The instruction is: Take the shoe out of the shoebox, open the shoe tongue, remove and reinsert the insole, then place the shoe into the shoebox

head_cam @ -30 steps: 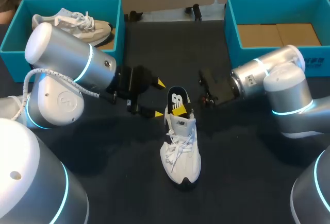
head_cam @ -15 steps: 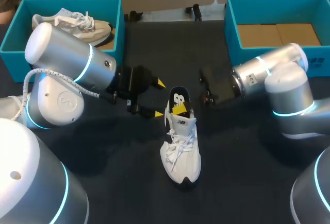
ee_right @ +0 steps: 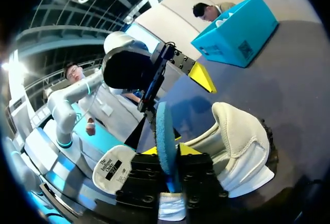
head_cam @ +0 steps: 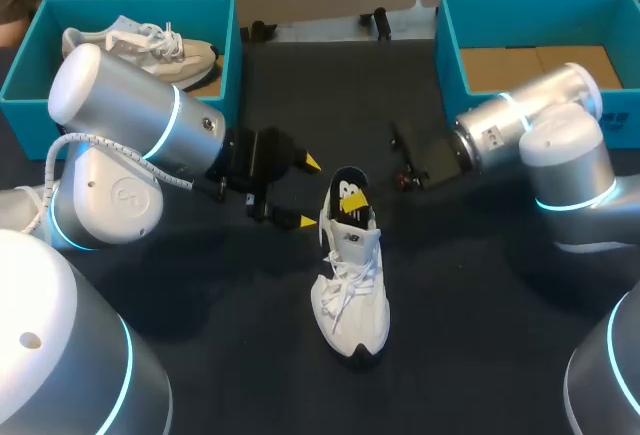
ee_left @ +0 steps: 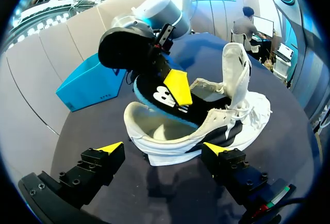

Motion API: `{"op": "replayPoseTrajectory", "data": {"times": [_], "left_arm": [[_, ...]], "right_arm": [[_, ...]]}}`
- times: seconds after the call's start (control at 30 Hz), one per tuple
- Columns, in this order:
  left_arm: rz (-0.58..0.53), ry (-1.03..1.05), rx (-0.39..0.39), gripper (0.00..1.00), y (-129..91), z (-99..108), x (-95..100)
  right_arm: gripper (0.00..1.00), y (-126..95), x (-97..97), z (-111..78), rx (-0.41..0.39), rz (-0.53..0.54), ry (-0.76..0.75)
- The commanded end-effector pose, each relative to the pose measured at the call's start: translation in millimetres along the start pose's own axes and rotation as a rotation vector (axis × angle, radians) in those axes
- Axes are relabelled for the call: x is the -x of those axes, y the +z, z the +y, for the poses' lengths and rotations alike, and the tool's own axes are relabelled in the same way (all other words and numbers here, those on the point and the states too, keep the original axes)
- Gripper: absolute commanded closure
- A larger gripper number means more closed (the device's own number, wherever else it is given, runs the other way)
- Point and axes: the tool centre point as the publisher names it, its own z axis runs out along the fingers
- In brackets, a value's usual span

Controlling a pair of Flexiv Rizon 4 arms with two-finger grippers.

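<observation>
Left blue shoebox (head_cam: 25, 75), at the table's rear left, holds a beige shoe (head_cam: 150, 50); left gripper (head_cam: 308, 192) stands with its fingers wide apart, just beside the heel of the white shoe (head_cam: 350, 295); the white shoe rests on its sole at mid-table, tongue (ee_left: 237, 69) raised; the insole (head_cam: 343, 187) stands up out of the heel opening; right gripper (ee_right: 169, 152) is clamped narrowly on the insole's edge; right blue shoebox (head_cam: 450, 55) sits at rear right.

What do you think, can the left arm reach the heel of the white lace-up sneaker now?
Probably yes. The left hand is open, with the heel of the white lace-up sneaker just ahead and nothing between. The right hand pinches the black-and-blue insole over the opening, clear of that path.
</observation>
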Motion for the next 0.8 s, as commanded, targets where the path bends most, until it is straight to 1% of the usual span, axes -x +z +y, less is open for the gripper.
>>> {"op": "replayPoseTrajectory", "data": {"times": [0.03,0.37,0.53,0.57,0.6,0.63,0.7,0.73,0.77,0.8], "left_arm": [[-0.001,0.001,0.003,0.00,0,-1,-0.8],[-0.001,0.001,0.003,0.00,0,-1,-0.8],[-0.001,0.001,0.003,0.00,0,-1,-0.8],[-0.001,0.001,0.003,0.00,0,-1,-0.8],[-0.001,0.001,0.003,0.00,0,-1,-0.8],[-0.001,0.001,0.003,0.00,0,-1,-0.8],[-0.001,0.001,0.003,0.00,0,-1,-0.8],[-0.001,0.001,0.003,0.00,0,-1,-0.8],[-0.001,0.001,0.003,0.00,0,-1,-0.8],[-0.001,0.001,0.003,0.00,0,-1,-0.8]], "right_arm": [[1.00,8,8.0,-1.0,-0.030,0.025,0.020],[1.00,17,5.8,-19.4,-0.025,0.055,0.073],[1.00,16,5.0,-21.3,-0.029,0.057,0.092],[0.97,15,4.3,-19.9,-0.029,0.052,0.090],[0.91,14,3.3,-18.3,-0.028,0.043,0.085],[0.83,13,2.1,-16.4,-0.028,0.035,0.079],[0.74,11,-0.6,-13.1,-0.022,0.021,0.065],[0.72,10,-2.0,-11.3,-0.022,0.017,0.062],[0.68,10,-3.4,-9.3,-0.021,0.009,0.055],[0.66,9,-4.8,-7.2,-0.021,0.005,0.050]]}}
